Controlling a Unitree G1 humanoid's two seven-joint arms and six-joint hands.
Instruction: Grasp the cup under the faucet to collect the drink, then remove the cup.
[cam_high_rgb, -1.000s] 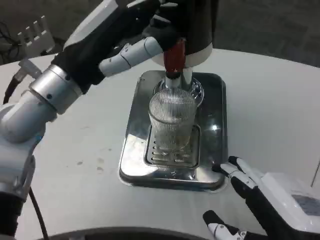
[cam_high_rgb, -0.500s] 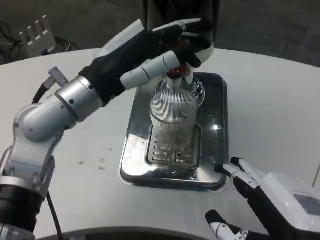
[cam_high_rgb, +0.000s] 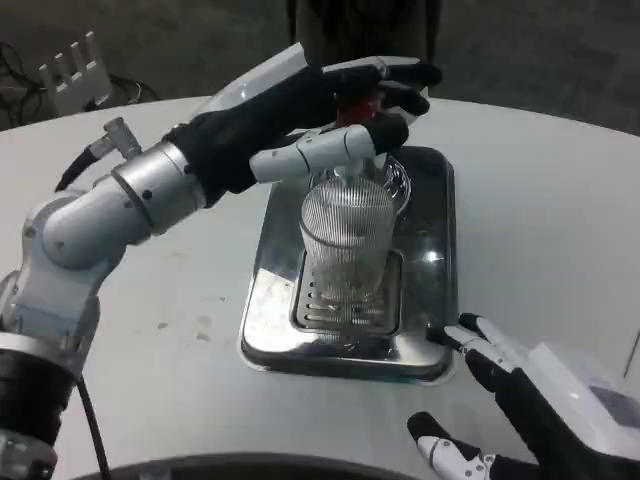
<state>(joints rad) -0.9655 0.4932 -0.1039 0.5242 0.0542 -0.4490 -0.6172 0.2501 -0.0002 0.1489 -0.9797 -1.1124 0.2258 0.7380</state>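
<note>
A clear ribbed cup stands upright on the grate of a steel drip tray, right under the faucet. My left hand hovers above the cup, its fingers stretched out around the faucet's red lever and its thumb lying just over the cup's rim. It does not touch the cup. My right hand lies open near the tray's front right corner, fingers spread, holding nothing. How full the cup is I cannot make out.
The dark dispenser body rises behind the tray. A small white part sits at the far left edge of the white table. Bare tabletop lies left and right of the tray.
My left arm has swung down and forward, so the hand now lies lower across the red lever, just above the cup. The cup and the right hand have hardly moved.
</note>
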